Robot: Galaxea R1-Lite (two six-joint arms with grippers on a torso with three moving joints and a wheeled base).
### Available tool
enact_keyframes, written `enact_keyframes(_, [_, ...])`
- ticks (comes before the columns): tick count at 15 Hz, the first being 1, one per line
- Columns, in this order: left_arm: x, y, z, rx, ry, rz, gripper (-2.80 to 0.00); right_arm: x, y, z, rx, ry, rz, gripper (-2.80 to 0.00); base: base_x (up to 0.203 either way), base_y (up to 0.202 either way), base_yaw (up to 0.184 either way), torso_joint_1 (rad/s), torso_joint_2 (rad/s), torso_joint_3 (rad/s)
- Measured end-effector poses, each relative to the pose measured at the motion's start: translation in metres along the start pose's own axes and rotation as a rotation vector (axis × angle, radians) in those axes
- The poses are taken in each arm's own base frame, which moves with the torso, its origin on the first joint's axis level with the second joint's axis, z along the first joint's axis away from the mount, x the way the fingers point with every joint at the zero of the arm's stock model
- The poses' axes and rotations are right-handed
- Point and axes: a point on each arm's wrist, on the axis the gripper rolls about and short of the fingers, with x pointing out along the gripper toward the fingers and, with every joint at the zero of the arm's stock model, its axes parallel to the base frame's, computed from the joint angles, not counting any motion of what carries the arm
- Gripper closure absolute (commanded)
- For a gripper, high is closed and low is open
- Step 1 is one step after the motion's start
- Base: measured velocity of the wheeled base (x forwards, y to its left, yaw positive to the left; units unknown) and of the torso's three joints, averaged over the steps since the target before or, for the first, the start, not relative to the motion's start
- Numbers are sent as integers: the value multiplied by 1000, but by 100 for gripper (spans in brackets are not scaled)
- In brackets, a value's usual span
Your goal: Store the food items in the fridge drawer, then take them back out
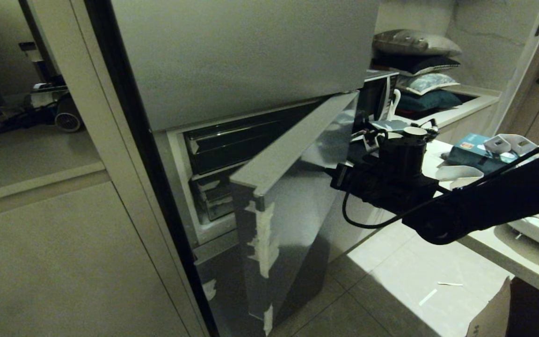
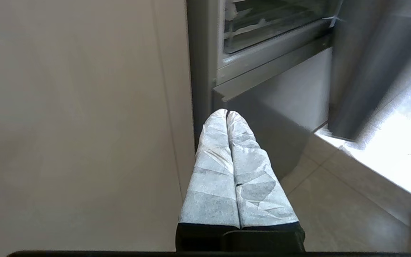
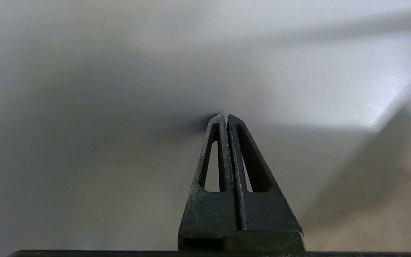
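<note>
The fridge's middle door point(image 1: 293, 187) stands partly open, with white tape scraps along its edge. Inside, the clear fridge drawer point(image 1: 213, 199) sits pushed in under a darker smoky bin point(image 1: 232, 140); its front also shows as the clear bin point(image 2: 269, 25) in the left wrist view. My right gripper point(image 1: 334, 174) is shut and empty, and its tip point(image 3: 224, 116) is at the door's grey outer face. My left gripper point(image 2: 227, 112), wrapped in white tape, is shut and empty, low beside the fridge's bottom corner. The food items are out of view.
A counter point(image 1: 494, 243) runs along the right with a teal box point(image 1: 473, 152), a microwave point(image 1: 377, 96) and stacked pillows point(image 1: 419, 61). A cardboard box corner point(image 1: 489, 313) sits at the lower right on the tiled floor point(image 1: 391, 285). A tall cabinet panel point(image 1: 54, 243) flanks the fridge on the left.
</note>
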Motion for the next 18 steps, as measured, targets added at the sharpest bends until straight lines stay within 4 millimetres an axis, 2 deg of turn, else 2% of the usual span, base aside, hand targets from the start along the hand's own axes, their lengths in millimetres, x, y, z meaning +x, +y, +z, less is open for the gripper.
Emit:
enact_keyframes(3, [0, 0, 0, 0, 0, 0, 0, 28, 17, -7, -48, 23, 159, 0, 0, 0, 0, 0, 0, 0])
enact_keyframes(6, [0, 0, 0, 0, 0, 1, 0, 54, 20, -6, -60, 13, 223, 0, 0, 0, 0, 0, 0, 0])
enact_keyframes(9, [0, 0, 0, -1, 0, 1, 0, 64, 19, -15, -57, 42, 221, 0, 0, 0, 0, 0, 0, 0])
enact_keyframes(11, [0, 0, 0, -1, 0, 1, 0, 53, 17, -18, -54, 64, 208, 0, 0, 0, 0, 0, 0, 0])
enact_keyframes(14, [0, 0, 0, -1, 0, 1, 0, 25, 21, -17, -69, 67, 205, 0, 0, 0, 0, 0, 0, 0])
enact_keyframes(16, [0, 0, 0, -1, 0, 1, 0, -1, 24, -22, -88, 102, 175, 0, 0, 0, 0, 0, 0, 0])
enact_keyframes(18, [0, 0, 0, -1, 0, 1, 0, -35, 28, -30, -128, 127, 131, 0, 0, 0, 0, 0, 0, 0])
